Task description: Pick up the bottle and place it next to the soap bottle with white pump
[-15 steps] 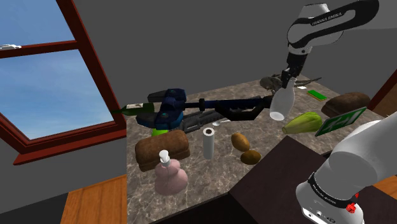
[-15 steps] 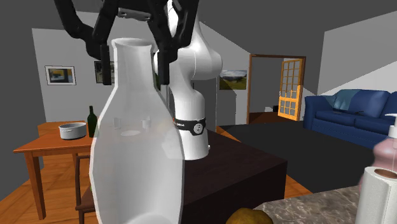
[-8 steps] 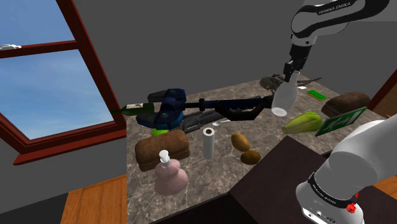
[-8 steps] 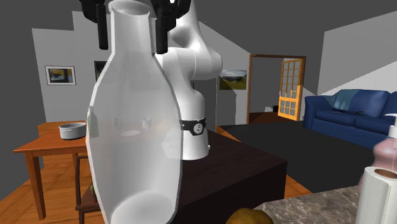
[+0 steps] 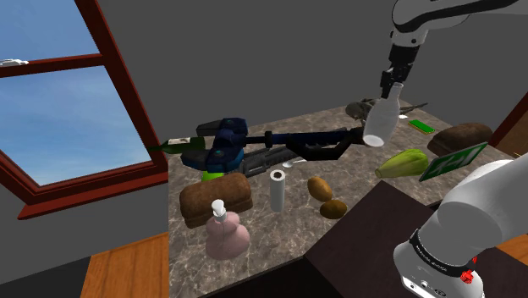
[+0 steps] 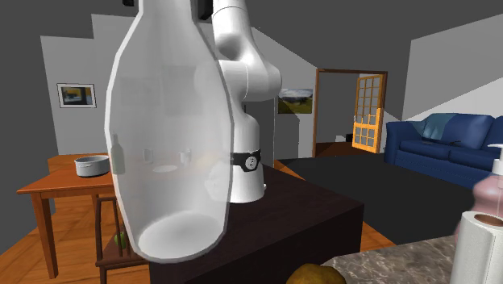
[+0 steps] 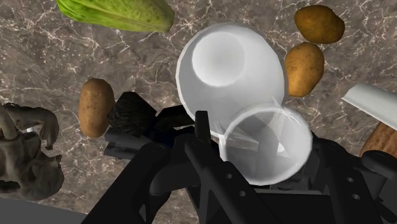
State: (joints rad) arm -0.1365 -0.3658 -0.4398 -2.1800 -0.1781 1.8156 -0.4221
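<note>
Fingers (image 7: 202, 127) clamped on the neck of the bottle (image 5: 378, 118), just under its open mouth. One black finger shows pressed against the neck in the wrist view; its partner is hidden behind the rim. Gripper (image 5: 393, 82) takes it from above. Likely reason: the body swells far wider than the neck, so the neck is the part the jaws can span.

Bottle pale, translucent, mouth up, body hanging below the hand. Base looks clear of the counter (image 5: 279, 241). It leans a little off the gripper's line, with the base offset from the mouth in the wrist view. Worth watching at set-down, since a tilted base may rock.

Position: well apart from the soap bottle (image 5: 226, 230), across the cluttered counter from it. Soap bottle pink, white pump, upright, just in front of a brown loaf (image 5: 216, 200). Paper roll (image 5: 277, 190) stands near the soap bottle, on the side facing the held bottle. Two potatoes (image 5: 320, 188) lie beyond the roll. Bare counter shows between soap bottle and roll, the probable landing spot.

Height seems deliberate. Held this high, the bottle should pass over roll and potatoes rather than into them.

Arm (image 5: 423, 21): upper links high above the counter, forearm dropping steeply to the wrist, hand pointing down. Dark stand (image 5: 355, 245) sits closer to the soap bottle than the held bottle does, so the reach is long now.
</note>
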